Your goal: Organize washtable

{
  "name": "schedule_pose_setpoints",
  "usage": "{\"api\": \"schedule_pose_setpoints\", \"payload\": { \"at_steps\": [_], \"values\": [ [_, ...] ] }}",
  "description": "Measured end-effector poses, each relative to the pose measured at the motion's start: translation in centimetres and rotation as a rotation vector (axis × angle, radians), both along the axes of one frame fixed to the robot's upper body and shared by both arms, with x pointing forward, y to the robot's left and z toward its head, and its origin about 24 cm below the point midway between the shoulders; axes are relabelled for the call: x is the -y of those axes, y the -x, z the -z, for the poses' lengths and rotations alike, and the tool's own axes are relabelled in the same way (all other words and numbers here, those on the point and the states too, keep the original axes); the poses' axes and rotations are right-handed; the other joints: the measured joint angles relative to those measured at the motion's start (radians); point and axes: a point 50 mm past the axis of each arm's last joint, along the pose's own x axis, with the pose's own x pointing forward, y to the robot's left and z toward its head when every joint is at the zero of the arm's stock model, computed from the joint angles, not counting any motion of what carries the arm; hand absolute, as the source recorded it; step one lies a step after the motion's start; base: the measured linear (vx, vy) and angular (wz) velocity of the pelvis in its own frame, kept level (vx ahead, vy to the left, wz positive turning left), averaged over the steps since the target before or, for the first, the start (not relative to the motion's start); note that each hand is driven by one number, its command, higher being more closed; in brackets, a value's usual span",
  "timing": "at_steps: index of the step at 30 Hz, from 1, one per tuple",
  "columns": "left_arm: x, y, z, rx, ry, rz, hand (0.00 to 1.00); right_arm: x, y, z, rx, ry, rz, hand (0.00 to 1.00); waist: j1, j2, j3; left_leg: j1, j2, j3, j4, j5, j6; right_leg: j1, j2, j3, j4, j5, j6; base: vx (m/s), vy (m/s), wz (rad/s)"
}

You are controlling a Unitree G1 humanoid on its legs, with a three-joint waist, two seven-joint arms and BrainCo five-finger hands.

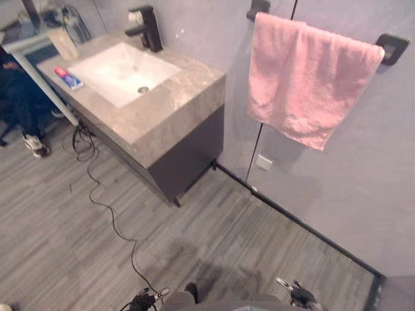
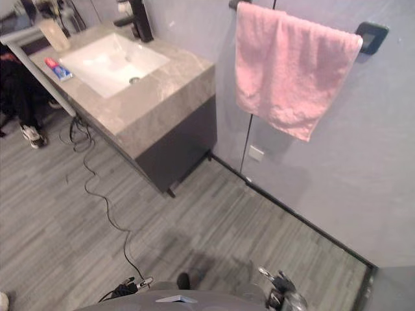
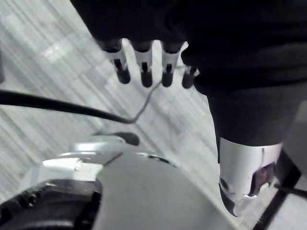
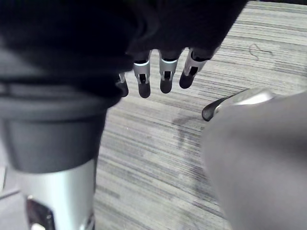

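Note:
The washtable (image 1: 176,98) is a grey stone counter on a dark cabinet, at the upper left. It holds a white sink (image 1: 122,70) with a black faucet (image 1: 146,27) behind it. A red and blue toothpaste tube (image 1: 67,77) lies on the counter left of the sink, and a beige cup (image 1: 63,43) stands at the far corner. My left hand (image 3: 145,67) hangs low over the floor with straight fingers and holds nothing. My right hand (image 4: 165,76) hangs the same way, empty. Both hands are far from the counter, at the lower edge of the eye views.
A pink towel (image 1: 305,78) hangs on a black bar on the grey wall to the right. A black floor rail (image 1: 305,227) runs along the wall's foot. A person's dark legs and a shoe (image 1: 32,144) show left of the washtable. Grey plank floor lies between me and the counter.

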Motion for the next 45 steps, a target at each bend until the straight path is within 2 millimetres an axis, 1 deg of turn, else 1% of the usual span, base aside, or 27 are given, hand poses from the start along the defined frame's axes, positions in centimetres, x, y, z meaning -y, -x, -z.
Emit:
{"api": "schedule_pose_setpoints", "payload": {
  "at_steps": [2,4,5,6,7,8,9,10,11,12,14,15,16,17,18,19,20,21,24,27,30,31,33,34,37,41,45],
  "values": [
    [0.0,-0.1,0.0,0.002,-0.004,0.003,0.0,-0.8,-0.4,-0.1,0.028,-0.003,-0.041,0.0,0.0,0.003,0.005,-0.006,0.024,-0.048,0.0,0.024,-0.014,0.028,0.027,-0.045,-0.023,0.019,-0.014,-0.19,-0.142,0.57],
    [0.1,-0.3,-0.1,0.009,-0.007,0.013,0.0,-0.7,-0.5,-0.2,0.028,0.006,-0.071,0.0,0.004,0.011,0.013,-0.019,0.034,-0.095,0.001,0.049,-0.023,0.035,0.046,-0.09,-0.014,0.018,-0.023,-0.22,-0.122,0.73],
    [0.2,-0.5,-0.1,0.014,-0.007,0.016,0.0,-0.6,-0.4,-0.2,0.022,0.017,-0.092,0.0,0.005,0.02,0.022,-0.027,0.04,-0.12,-0.003,0.066,-0.031,0.04,0.055,-0.121,-0.001,0.013,-0.031,-0.23,-0.114,0.75],
    [0.3,-0.6,-0.1,0.018,-0.003,0.012,0.0,-0.4,-0.4,-0.2,0.018,0.028,-0.104,0.0,0.012,0.03,0.03,-0.037,0.043,-0.13,-0.012,0.073,-0.028,0.043,0.066,-0.139,0.01,0.012,-0.033,-0.25,-0.085,0.76],
    [0.7,-0.8,-0.1,0.027,0.003,0.013,0.0,0.0,-0.5,-0.2,0.012,0.043,-0.121,0.0,0.017,0.044,0.034,-0.042,0.053,-0.116,-0.041,0.061,-0.016,0.035,0.071,-0.169,0.019,0.004,-0.052,-0.17,-0.086,0.84],
    [0.4,-1.0,-0.1,0.028,-0.006,0.013,0.0,-0.1,-0.4,-0.2,0.008,0.038,-0.107,0.0,0.017,0.018,0.037,-0.042,0.057,-0.029,-0.049,0.014,0.045,0.027,0.039,-0.201,-0.012,0.022,-0.078,-0.1,-0.071,0.94],
    [0.2,-1.3,-0.3,0.038,-0.011,0.014,0.0,-0.1,-0.5,-0.2,0.012,0.038,-0.104,0.0,0.012,0.002,0.043,-0.067,0.062,0.042,0.007,-0.005,0.077,0.026,0.019,-0.227,-0.017,0.033,-0.082,-0.01,-0.038,1.06],
    [0.3,-1.9,-0.4,0.054,-0.01,0.015,0.0,0.2,-0.4,-0.2,0.007,0.046,-0.091,0.0,0.009,0.011,0.054,-0.117,0.078,0.143,0.204,-0.019,0.095,0.021,-0.01,-0.277,-0.016,0.05,-0.083,0.09,0.069,1.0],
    [0.6,-1.8,-0.3,0.057,-0.004,0.014,0.0,0.9,-0.3,-0.3,0.004,0.06,-0.072,0.0,0.006,0.03,0.056,-0.125,0.091,0.188,0.388,-0.041,0.09,0.023,-0.025,-0.315,-0.012,0.058,-0.077,0.15,0.119,0.92],
    [0.7,-1.5,-0.2,0.051,0.0,0.013,0.0,1.1,-0.1,-0.3,-0.003,0.066,-0.07,0.0,0.001,0.038,0.053,-0.116,0.098,0.201,0.456,-0.064,0.086,0.026,-0.028,-0.332,-0.013,0.061,-0.072,0.27,0.159,0.75],
    [0.8,-1.1,-0.1,0.028,0.004,0.011,0.0,1.2,-0.1,-0.3,0.005,0.066,-0.056,0.0,-0.014,0.048,0.047,-0.051,0.125,0.209,0.585,-0.146,0.054,0.025,-0.038,-0.381,-0.012,0.083,-0.053,0.3,0.163,0.85],
    [0.8,-1.1,-0.1,0.025,0.004,0.017,0.0,1.3,-0.1,-0.3,0.008,0.059,-0.014,0.0,-0.014,0.061,0.044,-0.017,0.143,0.22,0.536,-0.169,0.02,0.026,-0.041,-0.415,-0.004,0.096,-0.038,0.15,0.175,0.93],
    [0.6,-1.2,-0.1,0.027,0.001,0.017,0.0,1.5,0.1,-0.3,0.007,0.06,0.009,0.0,-0.018,0.05,0.046,-0.016,0.124,0.242,0.505,-0.173,0.02,0.023,-0.04,-0.422,-0.009,0.099,-0.03,0.06,0.182,0.95],
    [0.4,-1.2,-0.1,0.025,-0.005,0.02,0.0,1.0,0.4,-0.1,-0.003,0.046,0.022,0.0,-0.021,0.034,0.041,0.007,0.087,0.247,0.422,-0.173,0.019,0.019,-0.047,-0.415,-0.033,0.102,-0.026,0.08,0.196,1.04],
    [0.0,-1.2,-0.2,0.02,-0.018,0.029,0.0,0.8,0.9,0.0,-0.01,0.039,0.031,0.0,-0.038,0.017,0.028,0.051,0.036,0.228,0.272,-0.172,0.019,0.032,-0.043,-0.399,-0.085,0.125,-0.027,0.14,0.184,1.08],
    [-0.1,-1.1,-0.2,0.016,-0.021,0.029,0.0,0.9,1.0,0.0,-0.011,0.038,0.048,0.0,-0.04,0.02,0.027,0.072,0.019,0.22,0.203,-0.172,0.019,0.038,-0.043,-0.41,-0.097,0.135,-0.023,0.14,0.193,1.18],
    [0.0,-1.5,-0.3,0.024,-0.021,0.04,0.0,1.0,1.3,0.1,-0.016,0.034,0.086,0.0,-0.039,0.022,0.025,0.106,-0.015,0.198,0.071,-0.154,0.046,0.035,-0.05,-0.44,-0.11,0.151,-0.008,0.05,0.158,0.88],
    [0.0,-1.8,-0.3,0.027,-0.024,0.054,0.0,0.6,1.3,0.2,-0.017,0.024,0.096,0.0,-0.036,0.009,0.019,0.115,-0.048,0.183,0.0,-0.098,0.05,0.025,-0.07,-0.453,-0.115,0.163,-0.01,0.02,0.123,0.73],
    [0.4,-1.1,-0.1,0.002,-0.02,0.081,0.0,0.7,1.2,0.1,-0.011,0.024,0.106,0.0,-0.036,0.021,0.011,0.135,-0.078,0.155,-0.074,-0.05,0.065,0.021,-0.088,-0.463,-0.103,0.166,-0.007,-0.06,0.059,0.32],
    [0.7,-0.7,0.0,-0.008,-0.011,0.082,0.0,0.7,1.0,0.1,-0.007,0.024,0.108,0.0,-0.037,0.031,0.005,0.151,-0.086,0.15,-0.121,-0.021,0.07,0.004,-0.093,-0.462,-0.077,0.164,-0.008,-0.06,0.006,0.01],
    [0.6,-0.4,0.1,-0.023,-0.017,0.097,0.0,0.7,0.6,0.0,0.0,0.025,0.096,0.0,-0.038,0.024,0.01,0.163,-0.096,0.138,-0.169,0.013,0.075,-0.035,-0.113,-0.458,0.009,0.128,-0.004,-0.1,-0.016,0.05],
    [0.6,-0.1,0.2,-0.037,-0.018,0.098,0.0,0.6,0.6,0.0,0.0,0.025,0.091,0.0,-0.037,0.018,0.013,0.168,-0.097,0.134,-0.187,0.018,0.077,-0.053,-0.116,-0.426,0.051,0.114,-0.004,-0.08,0.06,0.11],
    [0.5,0.0,0.2,-0.043,-0.02,0.1,0.0,0.5,0.5,0.0,0.004,0.024,0.087,0.0,-0.053,0.009,0.014,0.17,-0.094,0.092,-0.209,0.018,0.071,-0.066,-0.101,-0.28,0.092,0.108,-0.008,-0.05,0.156,0.42],
    [0.4,0.0,0.2,-0.044,-0.022,0.1,0.0,0.5,0.6,0.0,0.001,0.023,0.088,0.0,-0.057,0.006,0.012,0.17,-0.093,0.083,-0.213,0.021,0.067,-0.063,-0.097,-0.256,0.091,0.106,-0.007,-0.03,0.124,0.5],
    [0.1,0.0,0.2,-0.042,-0.03,0.086,0.0,0.2,1.1,0.2,-0.015,0.019,0.069,0.0,-0.051,-0.016,0.002,0.166,-0.091,0.061,-0.215,0.029,0.054,-0.027,-0.087,-0.241,0.025,0.087,0.012,-0.01,0.028,0.2],
    [0.0,-0.3,0.1,-0.034,-0.037,0.081,0.0,0.2,1.3,0.3,-0.026,0.019,0.069,0.0,-0.035,-0.015,-0.006,0.151,-0.058,0.054,-0.216,0.045,0.035,0.013,-0.037,-0.246,-0.097,0.106,0.011,0.03,0.01,0.02],
    [-0.1,-0.2,0.1,-0.033,-0.037,0.063,0.0,0.1,2.0,0.5,-0.047,0.002,0.092,0.0,-0.035,-0.021,-0.024,0.155,-0.049,0.044,-0.216,0.052,0.037,0.043,-0.019,-0.262,-0.145,0.136,0.004,0.12,0.037,0.08]
  ]
}}
